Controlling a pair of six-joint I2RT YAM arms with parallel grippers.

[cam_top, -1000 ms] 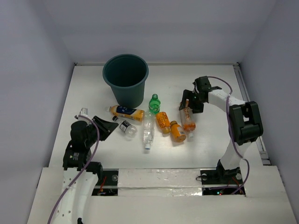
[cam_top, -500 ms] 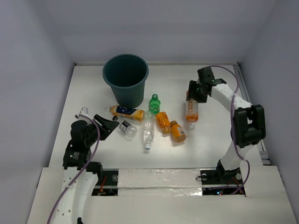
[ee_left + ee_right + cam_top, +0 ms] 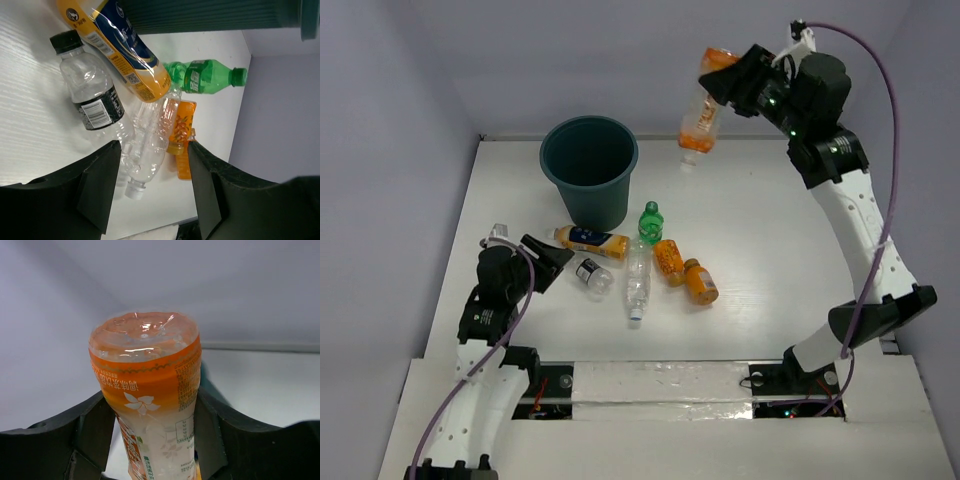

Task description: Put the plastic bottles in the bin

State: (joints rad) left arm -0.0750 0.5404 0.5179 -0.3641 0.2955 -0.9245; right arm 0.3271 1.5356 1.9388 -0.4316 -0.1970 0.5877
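My right gripper (image 3: pixel 728 86) is shut on an orange bottle (image 3: pixel 700 113), held high in the air, cap down, to the right of the dark teal bin (image 3: pixel 589 170). In the right wrist view the bottle (image 3: pixel 150 390) fills the gap between the fingers. My left gripper (image 3: pixel 552 264) is open and empty, low at the left, facing the pile. On the table lie a short clear bottle with dark label (image 3: pixel 592 274), an orange bottle with blue label (image 3: pixel 590 240), a tall clear bottle (image 3: pixel 637 277), a green bottle (image 3: pixel 649 222) and two orange bottles (image 3: pixel 669 260) (image 3: pixel 700 282).
The bin stands at the back left of the white table (image 3: pixel 760 250). Pale walls close in the sides and back. In the left wrist view the bin's ribbed wall (image 3: pixel 200 15) is just behind the orange bottle with blue label and the green bottle (image 3: pixel 205 80).
My right arm has lifted the orange bottle off the table and swung it up and back, toward the bin's side. My left gripper has shifted slightly.
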